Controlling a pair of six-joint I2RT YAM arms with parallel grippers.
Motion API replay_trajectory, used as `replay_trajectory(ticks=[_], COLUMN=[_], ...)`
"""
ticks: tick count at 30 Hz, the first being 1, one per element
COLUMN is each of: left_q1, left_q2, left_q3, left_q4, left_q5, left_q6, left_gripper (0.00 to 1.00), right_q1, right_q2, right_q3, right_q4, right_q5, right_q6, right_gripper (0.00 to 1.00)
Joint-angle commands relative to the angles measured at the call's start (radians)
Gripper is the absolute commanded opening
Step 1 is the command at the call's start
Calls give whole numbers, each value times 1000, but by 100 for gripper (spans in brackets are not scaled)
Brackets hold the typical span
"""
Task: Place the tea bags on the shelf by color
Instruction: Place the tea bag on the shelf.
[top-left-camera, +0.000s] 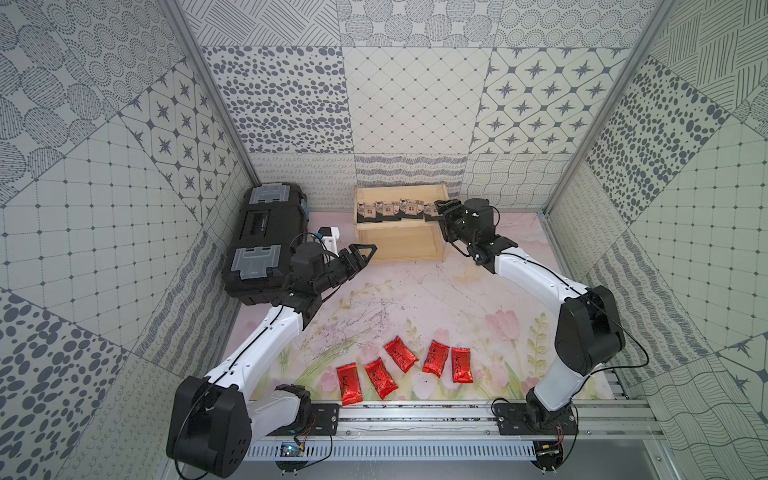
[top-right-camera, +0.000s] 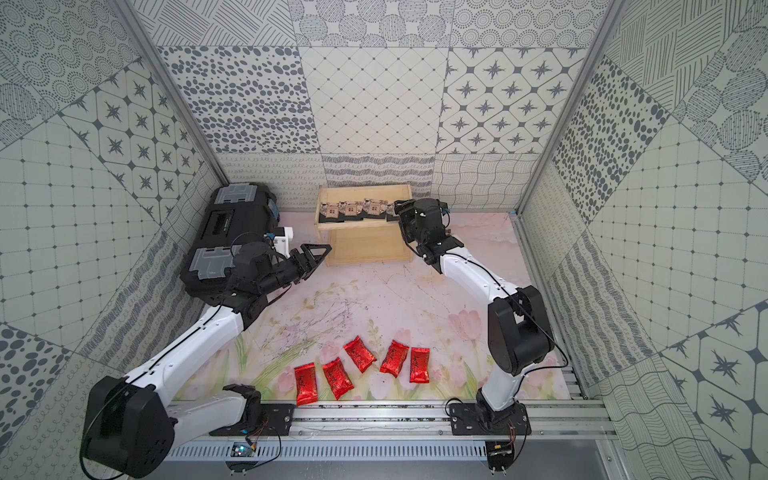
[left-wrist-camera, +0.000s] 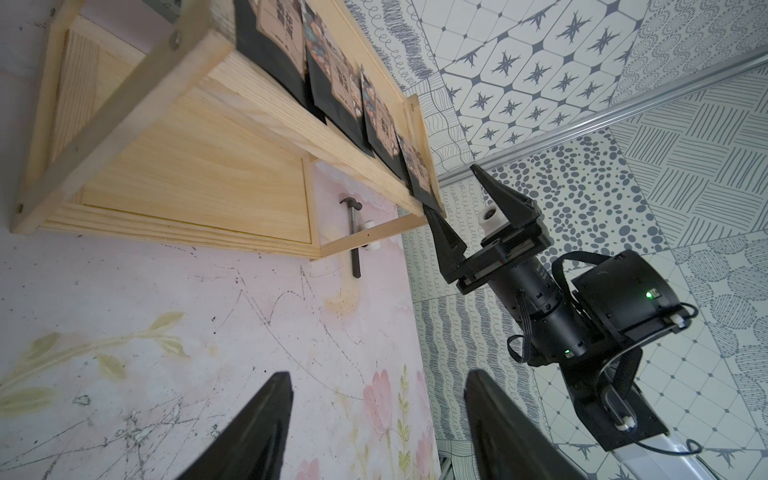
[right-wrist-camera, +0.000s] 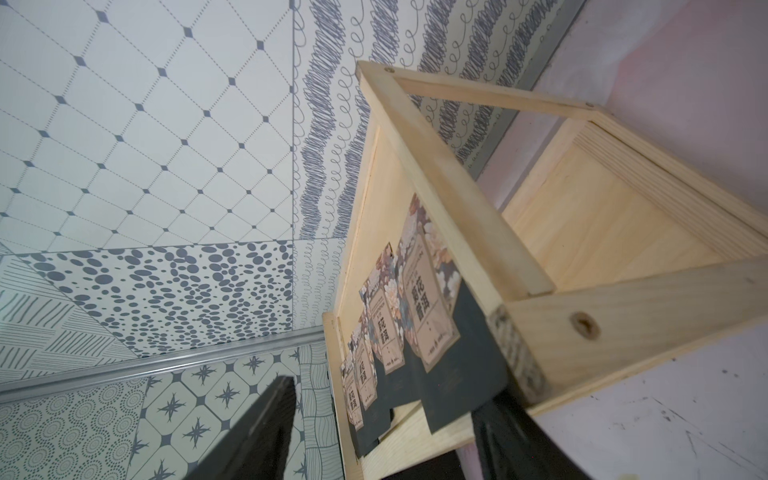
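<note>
Spreading across the lower half of both top views, the bench (top-left-camera: 457, 291) is carrying everything on a pink flower print. The black toolbox (top-left-camera: 266, 245) is sitting left of centre, playing no part in the sorting. The shelf (top-left-camera: 399, 245) is standing just above the middle of the frame, its lower tier lying bare. The right gripper (top-left-camera: 439, 211) is hovering at the right-hand end of the upper tier. Its fingers (right-wrist-camera: 266, 424) are standing spread and pinching nothing, with the nearest packet's corner lying just beside one of them. The left gripper (top-left-camera: 370, 254) is hanging near the shelf's lower left corner, its fingers (left-wrist-camera: 257, 428) likewise spread and empty. Four black tea bags (top-left-camera: 395, 209) are lying in an overlapping row along the upper tier, their edges hanging a little over its front. Five red tea bags (top-left-camera: 400, 354) are lying loose on the bench at the lower centre of the frame, well apart from the shelf and both grippers.

By my reading, the black colour is looking finished and the red one is not yet begun. The next move is calling for the right gripper to close at the upper tier. The red row is then calling for a carry to the bare lower tier, sliding in under the upper board.
</note>
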Motion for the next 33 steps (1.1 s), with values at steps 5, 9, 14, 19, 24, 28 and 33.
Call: replay_trajectory(ticks=[5, 9, 14, 19, 24, 28, 33], left_q1=[13, 18, 22, 24, 26, 29, 29], left_q2=[10, 9, 9, 10, 9, 4, 10], left_q3=[-1, 2, 3, 2, 0, 0, 36], left_q4=[71, 67, 68, 71, 75, 68, -46], left_q5=[18, 19, 19, 19, 17, 12, -2], left_q6=[-16, -14, -16, -20, -22, -21, 5], left_gripper=[71, 71, 71, 71, 71, 71, 70], right_q1=[-20, -31, -35, -38, -44, -41, -4], right_q2=[89, 111, 111, 110, 92, 71, -15], right_q3=[106, 156, 229, 312, 332, 334, 294], right_q4=[-180, -211, -327, -455, -464, -464, -406], right_q5=[-65, -75, -77, -95, -95, -98, -31], right_q6=[10, 7, 15, 23, 11, -15, -227], right_gripper=[72, 73, 77, 83, 85, 85, 85])
